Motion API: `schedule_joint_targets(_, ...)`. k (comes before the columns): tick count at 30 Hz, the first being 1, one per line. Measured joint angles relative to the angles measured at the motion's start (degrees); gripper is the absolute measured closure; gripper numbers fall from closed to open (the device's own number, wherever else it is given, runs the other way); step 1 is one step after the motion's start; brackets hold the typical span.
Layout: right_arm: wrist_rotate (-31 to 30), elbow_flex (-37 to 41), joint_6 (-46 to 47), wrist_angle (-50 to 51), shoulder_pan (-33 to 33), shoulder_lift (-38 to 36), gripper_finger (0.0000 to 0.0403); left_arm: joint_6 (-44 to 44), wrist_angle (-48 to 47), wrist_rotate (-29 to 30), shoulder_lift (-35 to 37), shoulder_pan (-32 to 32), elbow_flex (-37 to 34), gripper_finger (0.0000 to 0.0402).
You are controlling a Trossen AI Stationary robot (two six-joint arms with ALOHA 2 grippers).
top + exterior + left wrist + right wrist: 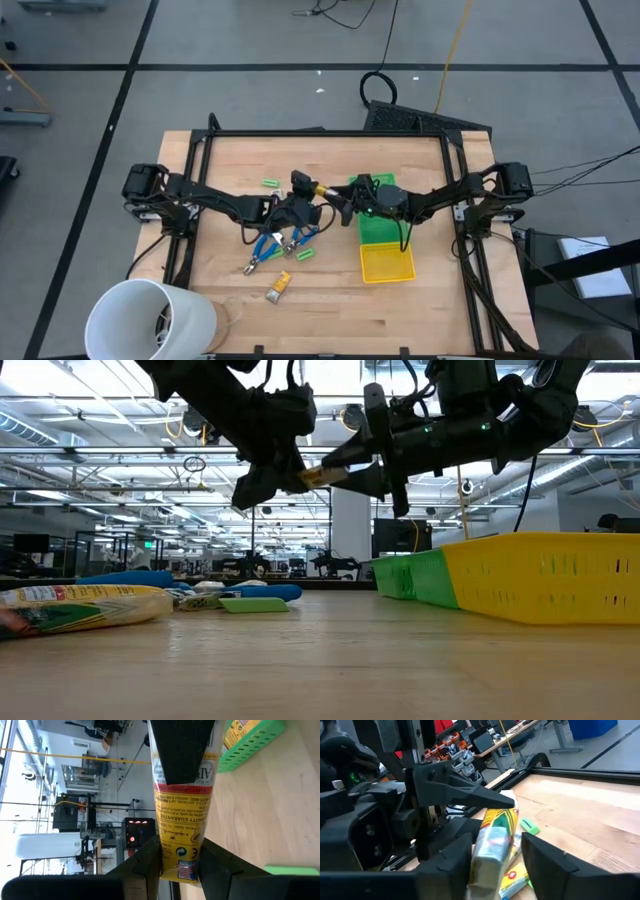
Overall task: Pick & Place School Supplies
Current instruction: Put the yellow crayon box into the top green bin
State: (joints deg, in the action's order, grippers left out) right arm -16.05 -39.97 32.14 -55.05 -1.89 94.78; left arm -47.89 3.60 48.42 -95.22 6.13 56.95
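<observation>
While the yellow-tan wrapped block [182, 825] hangs mid-air above table centre, left gripper [297, 187] fingers are clamped on one end and right gripper [345, 203] fingers straddle the other, contact unclear. Risk: early left release drops it. Green bin [376, 222] and yellow bin [386, 263] sit just beside; open wood behind.

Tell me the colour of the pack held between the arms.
Yellow with a red band, clearest in the left wrist view: pack.
</observation>
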Motion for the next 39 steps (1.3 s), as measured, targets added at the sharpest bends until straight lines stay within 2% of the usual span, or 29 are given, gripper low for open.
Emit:
schedule_joint_targets(8,2.36,0.02,-0.37,0.48,-0.04,-0.02,0.0327,1.4,-0.25,-0.01,-0.04,0.03,0.0,0.0289)
schedule_joint_targets(12,2.69,0.04,-1.39,1.22,-0.02,-0.03,0.0345,12.91,-2.05,-0.88,-0.07,0.83,0.48,0.0288)
schedule_joint_targets(16,2.83,0.09,-1.75,2.65,-0.06,-0.18,0.034,20.33,-5.34,-4.36,0.3,1.03,1.95,0.0278)
schedule_joint_targets(19,3.53,0.13,-3.4,3.52,-0.56,-0.94,0.0338,24.68,-7.55,-5.43,0.33,0.93,3.67,0.0244)
schedule_joint_targets(23,6.94,0.1,-4.93,6.5,-2.04,-3.21,0.0347,31.53,-11.32,-8.86,0.51,0.26,6.12,0.0177)
schedule_joint_targets(27,7.56,0.11,-5.51,12.25,-3.48,-6.7,0.0348,33.96,-12.63,-13.36,1.24,-0.11,6.6,0.0116)
schedule_joint_targets(34,7.41,0.15,-7.34,22.8,-4.13,-13.13,0.0346,35.03,-12.63,-18.16,3.03,-0.39,6.64,0.0061)
schedule_joint_targets(36,7.43,0.15,-8.05,24.69,-4.06,-15.06,0.0345,35.52,-14.09,-21.94,3.54,-0.8,6.6,0.0055)
schedule_joint_targets(39,7.45,0.15,-9.0,30.03,-3.61,-19.05,0.0345,33.23,-15.75,-33.69,4.44,-1.67,6.31,0.0051)
